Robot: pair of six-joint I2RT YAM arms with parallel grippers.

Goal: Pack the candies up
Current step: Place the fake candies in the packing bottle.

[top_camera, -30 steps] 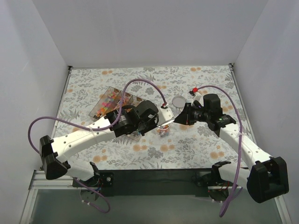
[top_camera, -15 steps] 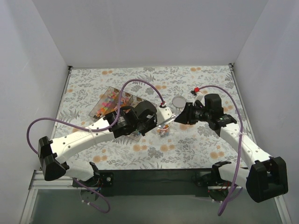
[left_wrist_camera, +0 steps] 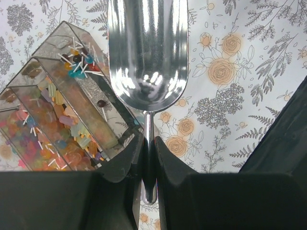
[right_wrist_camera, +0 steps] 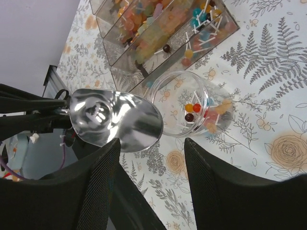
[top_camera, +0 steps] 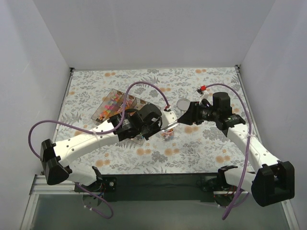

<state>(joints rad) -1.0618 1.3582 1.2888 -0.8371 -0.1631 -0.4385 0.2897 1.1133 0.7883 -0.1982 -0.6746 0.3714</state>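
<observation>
My left gripper (left_wrist_camera: 149, 143) is shut on the thin handle of a metal scoop (left_wrist_camera: 146, 52), whose bowl is empty. The scoop (right_wrist_camera: 115, 120) hovers beside the rim of a small clear jar (right_wrist_camera: 192, 103) that holds a few candies (right_wrist_camera: 194, 109). Many more candies (left_wrist_camera: 43, 129) fill a clear compartment box (left_wrist_camera: 72, 100) left of the scoop. My right gripper (right_wrist_camera: 152, 143) is open, a little short of the jar and touching nothing. From above, the jar (top_camera: 167, 134) sits between the left gripper (top_camera: 158, 125) and the right gripper (top_camera: 184, 120).
A round pale lid (top_camera: 183, 103) lies flat on the flowered tablecloth just beyond the right gripper. The compartment box (top_camera: 115, 103) sits at the left-centre. White walls close the table in on three sides. Purple cables loop over both arms.
The right gripper's jaws have spread from nearly closed to open, and its wrist has shifted slightly toward the far side. The left gripper and scoop have barely moved.
</observation>
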